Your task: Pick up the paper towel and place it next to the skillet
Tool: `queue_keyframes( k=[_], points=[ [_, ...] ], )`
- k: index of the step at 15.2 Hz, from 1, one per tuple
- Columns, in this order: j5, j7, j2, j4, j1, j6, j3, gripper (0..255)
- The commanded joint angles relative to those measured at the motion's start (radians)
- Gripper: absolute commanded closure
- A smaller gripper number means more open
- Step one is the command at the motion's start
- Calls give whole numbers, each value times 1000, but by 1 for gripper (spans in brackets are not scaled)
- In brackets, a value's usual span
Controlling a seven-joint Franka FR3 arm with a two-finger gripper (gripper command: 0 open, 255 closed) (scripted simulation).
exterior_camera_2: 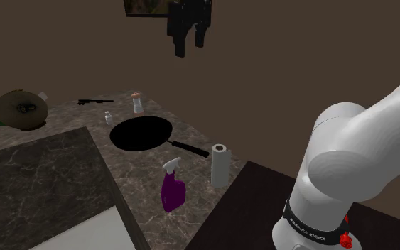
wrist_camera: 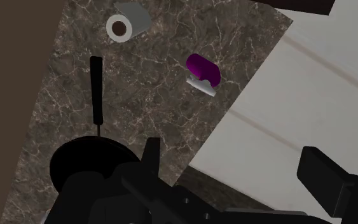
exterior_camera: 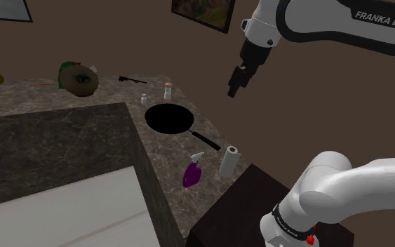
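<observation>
I hung high above the skillet (exterior_camera: 169,118), my gripper (exterior_camera: 235,88) pointed down at it, jaws released and spread with nothing between them. I judged that height suited a look over the whole counter (exterior_camera_2: 131,167) before committing to a descent.

The paper towel (exterior_camera: 229,161) stood upright as a pale roll just past the tip of the skillet's handle, apart from it, and untouched. From my wrist camera I looked straight down into its core, so it seemed I would need to drop down and close on its sides. It already sat near the skillet's handle, so the carry to a spot beside the pan looked short to me. A purple spray bottle (exterior_camera: 193,170) stood upright on the same side of the skillet as the handle, near the roll, and I reckoned it could get knocked.

The counter under the skillet was dark, veined stone. Beyond the skillet, away from its handle, stood two small shakers (exterior_camera_2: 138,103), a thin dark tool (exterior_camera_2: 95,101) and a round greenish thing (exterior_camera_2: 20,109). Behind them rose a plain brown wall (exterior_camera_2: 298,57) with a framed picture (exterior_camera: 201,12).
</observation>
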Motion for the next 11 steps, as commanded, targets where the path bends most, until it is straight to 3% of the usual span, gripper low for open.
queue_keyframes(
  k=[1,11],
  points=[
    [0,0,0,0,0,0,0,0],
    [-63,-127,-55,-330,-36,279,-126,0]
  ],
)
